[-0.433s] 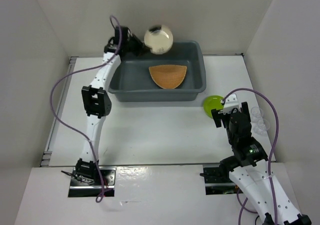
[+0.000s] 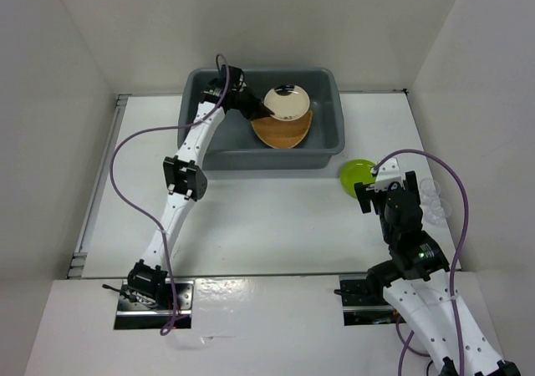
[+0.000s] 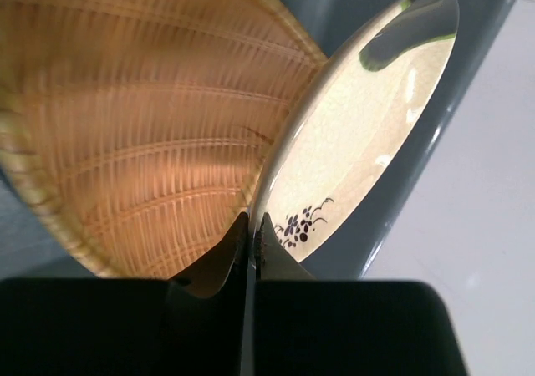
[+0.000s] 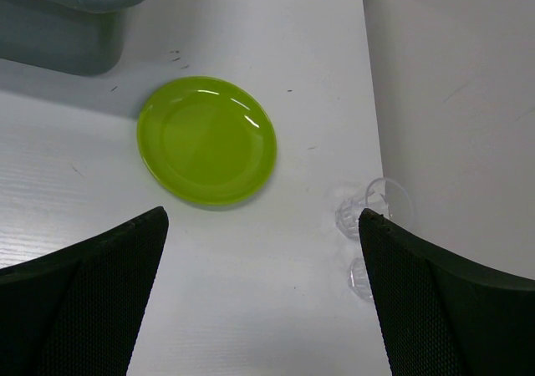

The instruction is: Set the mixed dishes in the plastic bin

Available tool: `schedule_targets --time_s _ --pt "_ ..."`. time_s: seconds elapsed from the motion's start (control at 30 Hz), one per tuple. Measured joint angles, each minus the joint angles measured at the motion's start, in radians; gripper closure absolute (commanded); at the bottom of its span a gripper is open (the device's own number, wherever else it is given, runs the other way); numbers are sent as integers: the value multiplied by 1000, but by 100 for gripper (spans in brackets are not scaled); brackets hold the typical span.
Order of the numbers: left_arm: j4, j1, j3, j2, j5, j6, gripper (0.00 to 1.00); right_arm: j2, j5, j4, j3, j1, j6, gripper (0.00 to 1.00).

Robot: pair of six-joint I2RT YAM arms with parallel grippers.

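My left gripper (image 2: 257,107) is shut on the rim of the cream plate (image 2: 287,102) and holds it tilted inside the grey bin (image 2: 194,134), just above the orange-brown ribbed plate (image 2: 282,130). In the left wrist view the fingers (image 3: 252,236) pinch the cream plate (image 3: 368,134) edge-on, with the ribbed plate (image 3: 142,125) behind it. My right gripper (image 2: 374,188) is open and empty above the table, beside the lime-green dish (image 2: 356,174). In the right wrist view the green dish (image 4: 207,139) lies ahead and clear cups (image 4: 368,213) stand upright at the right.
White walls close in the table on the left, back and right. The clear cups (image 2: 435,200) stand near the right wall. The bin's wall corner (image 4: 84,25) shows at the top left of the right wrist view.
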Motion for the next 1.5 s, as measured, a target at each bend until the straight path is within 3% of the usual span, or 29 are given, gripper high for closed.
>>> schedule_targets --time_s 0.5,0.67,0.77,0.83,1.0,1.07,1.27,1.33,1.5 --pt "-111 -13 12 23 4 12 100 -19 0 0 0 0 0 1" --pt "-150 -12 12 45 5 41 92 -19 0 0 0 0 0 1" --pt "-166 -12 12 60 6 59 80 -19 0 0 0 0 0 1" --pt "-177 -10 12 66 8 64 58 -19 0 0 0 0 0 1" --pt "-166 -3 12 65 13 80 30 -19 0 0 0 0 0 1" --pt "-157 -2 12 61 7 79 14 -19 0 0 0 0 0 1" --pt "-155 19 10 -30 -57 97 9 -13 -8 0 0 0 -7 1" --pt "-154 40 9 -102 -79 118 0 13 -27 -2 1 0 -20 1" --pt "-159 111 9 -353 -119 195 0 226 -37 -16 18 -4 -147 1"
